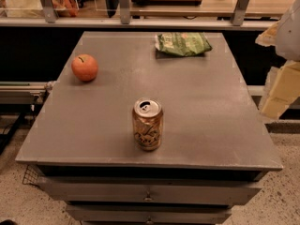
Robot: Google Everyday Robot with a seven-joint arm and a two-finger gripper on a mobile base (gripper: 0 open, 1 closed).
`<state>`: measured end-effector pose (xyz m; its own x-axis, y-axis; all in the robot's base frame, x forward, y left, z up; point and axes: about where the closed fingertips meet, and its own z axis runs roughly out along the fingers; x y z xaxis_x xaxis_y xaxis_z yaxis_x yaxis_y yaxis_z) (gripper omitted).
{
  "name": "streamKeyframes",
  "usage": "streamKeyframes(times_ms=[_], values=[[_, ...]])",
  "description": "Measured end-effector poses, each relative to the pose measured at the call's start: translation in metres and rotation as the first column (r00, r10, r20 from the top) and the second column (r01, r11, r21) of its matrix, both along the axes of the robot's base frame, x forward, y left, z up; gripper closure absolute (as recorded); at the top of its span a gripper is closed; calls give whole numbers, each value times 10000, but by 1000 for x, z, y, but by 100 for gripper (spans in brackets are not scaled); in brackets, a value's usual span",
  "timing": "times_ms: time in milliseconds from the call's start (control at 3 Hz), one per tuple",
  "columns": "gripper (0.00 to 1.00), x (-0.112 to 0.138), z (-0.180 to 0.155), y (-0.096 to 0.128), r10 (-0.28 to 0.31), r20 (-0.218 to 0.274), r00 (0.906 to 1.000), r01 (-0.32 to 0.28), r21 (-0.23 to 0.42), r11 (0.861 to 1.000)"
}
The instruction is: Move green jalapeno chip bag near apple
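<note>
Orange-red apple (84, 67): upper left of the frame, stem dimple up, on the grey bench (211, 107) near its left edge; nothing touches it.
Gold-brown can (147, 124): lower centre of the frame, upright with its opened top up, well apart from both apple and bag, and below the straight line between them.
Crinkled green jalapeno chip bag (183, 43): upper centre-right of the frame, lying flat near the far edge of the bench, well apart from the apple and not yet grasped.
Pale tool (281, 90): right edge of the frame, off the side of the bench, to the lower right of the bag and clear of it. It is wide open. The bag is not in it.
Risk 1: the slick, flat bag offers little to pinch, so a shallow approach could slide off it or push it over the far edge.
Risk 2: the apple is round, and a low carry or a late release could bump it and roll it toward the left edge.
Risk 3: a low swing in from the right could tip the 1 can.
Arm pose: only cream and white parts show at the right edge, largely cropped, beside the bench and not reaching over it.
</note>
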<state>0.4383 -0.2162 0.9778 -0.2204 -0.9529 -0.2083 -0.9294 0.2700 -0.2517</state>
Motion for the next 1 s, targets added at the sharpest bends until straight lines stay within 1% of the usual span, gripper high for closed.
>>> streamKeyframes(times_ms=[333,667,1000], values=[[0,4,0,0,24,108,9999,-25,53,10000],[0,19,-1,1,94,401,9991,-103,219,9997],[0,91,-13,-2,-145,1145,9933,23,1063,9943]])
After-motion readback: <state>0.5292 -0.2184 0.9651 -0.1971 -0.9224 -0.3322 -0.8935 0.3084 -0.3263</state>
